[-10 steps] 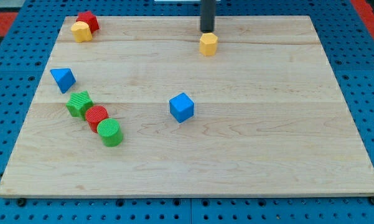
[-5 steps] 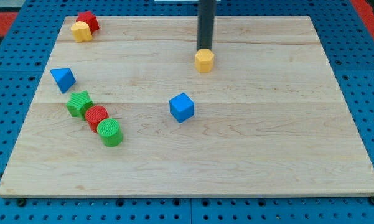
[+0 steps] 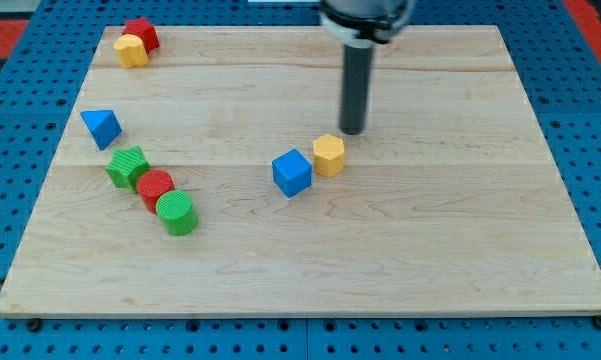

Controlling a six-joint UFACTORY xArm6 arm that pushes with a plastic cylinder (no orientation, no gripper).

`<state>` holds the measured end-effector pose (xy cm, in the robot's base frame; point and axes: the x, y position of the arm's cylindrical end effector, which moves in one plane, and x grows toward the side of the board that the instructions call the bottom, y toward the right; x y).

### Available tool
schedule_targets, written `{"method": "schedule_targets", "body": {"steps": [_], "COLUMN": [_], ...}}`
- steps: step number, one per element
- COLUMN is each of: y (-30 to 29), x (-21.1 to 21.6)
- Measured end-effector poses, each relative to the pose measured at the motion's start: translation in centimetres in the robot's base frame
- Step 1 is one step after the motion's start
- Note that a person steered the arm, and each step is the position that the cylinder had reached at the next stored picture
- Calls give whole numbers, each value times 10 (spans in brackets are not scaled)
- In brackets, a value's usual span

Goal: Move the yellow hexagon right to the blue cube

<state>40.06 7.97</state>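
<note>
My tip (image 3: pixel 353 131) sits on the counter (image 3: pixel 450 230) a little toward the top edge from centre, just up and to the view's right of the yellow hexagon (image 3: pixel 329 155), near it but with a thin strip of wood showing between. I carry no gripper, only the dark rod, so there is nothing to spread or press together. Yellow hexagon lies near the counter's centre, just beside the blue cube (image 3: pixel 292 172) on the cube's right side; touching or a hair apart, I cannot tell which. Top left corner: a red block (image 3: pixel 141 33), shape unclear, with a small yellow block (image 3: pixel 130 50) touching it on the side toward the bottom left. Along the left edge, about mid-height: a blue triangular block (image 3: pixel 102 127), standing alone. Below it, a diagonal row running toward the bottom edge: green star-shaped block (image 3: pixel 127 165), red cylinder (image 3: pixel 155 188), green cylinder (image 3: pixel 177 212), each touching the next. Right half and bottom strip of the counter hold no blocks. Blue pegboard (image 3: pixel 20 330) surrounds the counter on all sides. No brands, labels or legible writing on any block, the rod or the counter.
</note>
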Motion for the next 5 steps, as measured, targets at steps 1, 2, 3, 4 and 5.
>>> {"method": "schedule_targets", "body": {"steps": [1,2,3,4,5], "y": [69,35,-8,-2,-21], "x": [11,25,25,-6,-93]}}
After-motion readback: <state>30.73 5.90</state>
